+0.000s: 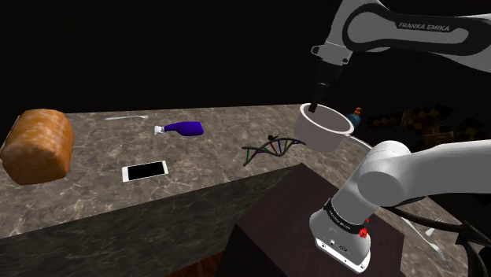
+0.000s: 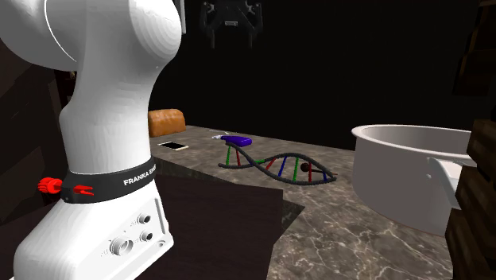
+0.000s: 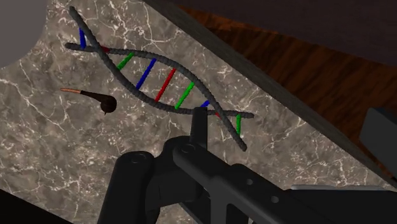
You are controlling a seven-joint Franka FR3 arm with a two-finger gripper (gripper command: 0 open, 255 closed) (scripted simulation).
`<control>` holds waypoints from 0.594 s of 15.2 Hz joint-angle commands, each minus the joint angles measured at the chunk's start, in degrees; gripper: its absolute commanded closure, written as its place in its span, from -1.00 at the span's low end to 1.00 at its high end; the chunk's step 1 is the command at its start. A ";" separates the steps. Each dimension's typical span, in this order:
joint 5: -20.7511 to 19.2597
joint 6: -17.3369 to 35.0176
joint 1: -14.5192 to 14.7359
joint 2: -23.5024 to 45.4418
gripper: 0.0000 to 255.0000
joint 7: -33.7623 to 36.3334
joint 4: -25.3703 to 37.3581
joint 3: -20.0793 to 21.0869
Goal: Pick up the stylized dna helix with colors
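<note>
While your pincer (image 2: 231, 38) is hanging high over the worktop (image 1: 197, 164), near the top middle of the second exterior view, its two fingers are standing wide apart and holding nothing. The colourful helix (image 1: 271, 147) is lying flat on the worktop, a bit right of the middle in the shoulder view, between the purple bottle (image 1: 182, 129) and the big white pot (image 1: 324, 128).

You are facing a few risks. The helix is thin and is lying low, so if you are stopping too high the fingers are closing on air, and if you are going too low they are hitting the stone. It is also long, so if you are grabbing near one end, it is likely tipping and slipping out. A small dark round thing (image 3: 95, 98) on a thin stem is sitting just beside the helix, and the fingers could be catching it too. The pot is near as well, so a sloppy way down is risking a bump.
</note>
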 commanded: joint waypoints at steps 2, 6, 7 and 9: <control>-2.31 4.73 0.07 2.35 -1.00 -6.20 -2.30 -4.53; -4.69 11.63 0.76 8.07 -1.00 -14.46 -3.49 -10.97; -5.08 13.42 1.09 9.83 -1.00 -16.58 -3.54 -12.61; -5.49 17.05 2.00 13.74 -1.00 -20.93 -3.33 -15.95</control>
